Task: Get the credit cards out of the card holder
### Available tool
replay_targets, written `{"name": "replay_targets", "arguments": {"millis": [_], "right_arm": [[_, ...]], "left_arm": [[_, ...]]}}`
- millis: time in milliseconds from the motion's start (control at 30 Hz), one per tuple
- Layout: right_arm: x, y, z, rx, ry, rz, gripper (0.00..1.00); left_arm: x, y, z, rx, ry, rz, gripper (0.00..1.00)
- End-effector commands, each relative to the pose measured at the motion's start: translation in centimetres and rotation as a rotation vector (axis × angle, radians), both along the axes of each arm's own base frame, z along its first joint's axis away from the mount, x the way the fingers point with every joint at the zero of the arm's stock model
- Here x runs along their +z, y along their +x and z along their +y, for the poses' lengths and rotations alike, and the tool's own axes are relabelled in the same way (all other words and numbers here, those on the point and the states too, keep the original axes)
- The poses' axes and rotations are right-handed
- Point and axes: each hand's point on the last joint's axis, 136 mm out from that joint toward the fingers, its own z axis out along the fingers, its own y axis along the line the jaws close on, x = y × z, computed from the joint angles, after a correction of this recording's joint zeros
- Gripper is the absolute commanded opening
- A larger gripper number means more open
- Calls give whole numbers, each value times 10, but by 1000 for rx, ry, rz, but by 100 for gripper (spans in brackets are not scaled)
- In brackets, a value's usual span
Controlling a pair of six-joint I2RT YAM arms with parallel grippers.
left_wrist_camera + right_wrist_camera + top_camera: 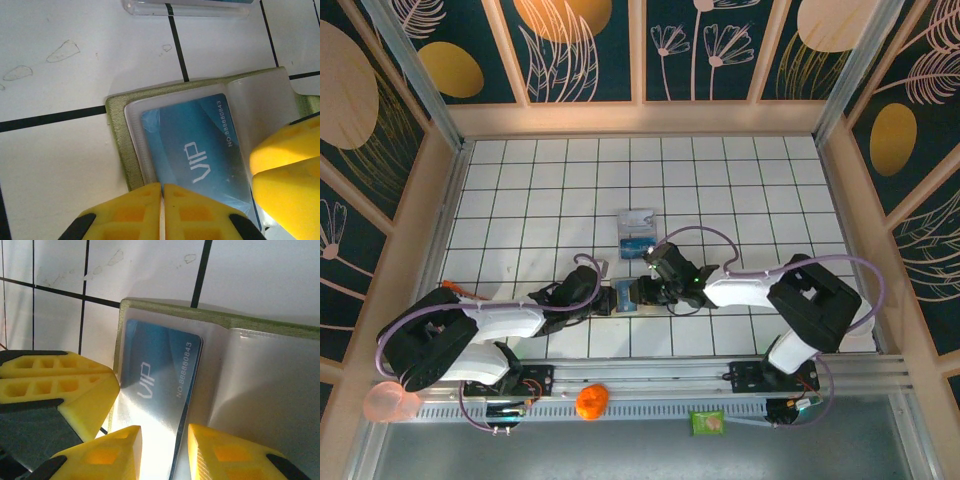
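- Lying open on the white tiled bench [60, 165], the card holder [117, 107] sits between the two arms, low in the middle of the top view.
- Its blue VIP card [195, 150] seems to sit flat in a clear plastic sleeve [260, 100], not yet drawn out.
- Left gripper [162, 210]: jaws together at the holder's near edge; whether they pinch it, I cannot tell.
- Right gripper [165, 435]: jaws apart, with the card's long edge between them.
- I judge the card light, stiff and slippery — best taken by a free edge across its thin side, while the soft holder is pressed down, or both may lift together.
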Motion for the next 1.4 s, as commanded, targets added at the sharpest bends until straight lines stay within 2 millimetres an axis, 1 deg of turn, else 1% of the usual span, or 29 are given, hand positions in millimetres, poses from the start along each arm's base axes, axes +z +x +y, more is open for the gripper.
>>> {"name": "replay_targets", "arguments": {"millis": [0, 67, 233, 400, 533, 633, 767, 933, 1100, 1367], "right_arm": [[7, 5, 9, -9, 57, 14, 31], [9, 4, 12, -2, 66, 18, 31], [4, 4, 11, -7, 51, 31, 31], [-3, 5, 7, -28, 23, 45, 30], [-8, 3, 8, -25, 17, 59, 30], [-13, 3, 7, -30, -22, 61, 31], [-21, 8, -8, -78, -190, -14, 32], [-23, 13, -27, -138, -306, -73, 32], [-18, 16, -34, -166, -333, -111, 33], [-7, 20, -28, -156, -337, -169, 37]], "left_arm": [[-6, -2, 1, -1, -5, 16, 9], [-8, -3, 1, -2, -2, 18, 6], [-11, -5, 1, -8, 0, 29, 0], [-11, -5, 0, -14, -4, 32, 0], [-11, -7, -3, -29, -15, 35, 0], [-11, -8, -4, -33, -18, 40, 0], [-12, -7, 1, -23, -6, 34, 0], [-13, -6, 0, -28, -2, 33, 0], [-12, -4, 1, -29, 3, 27, 0], [-10, -1, 3, -24, 15, 19, 0]]}}
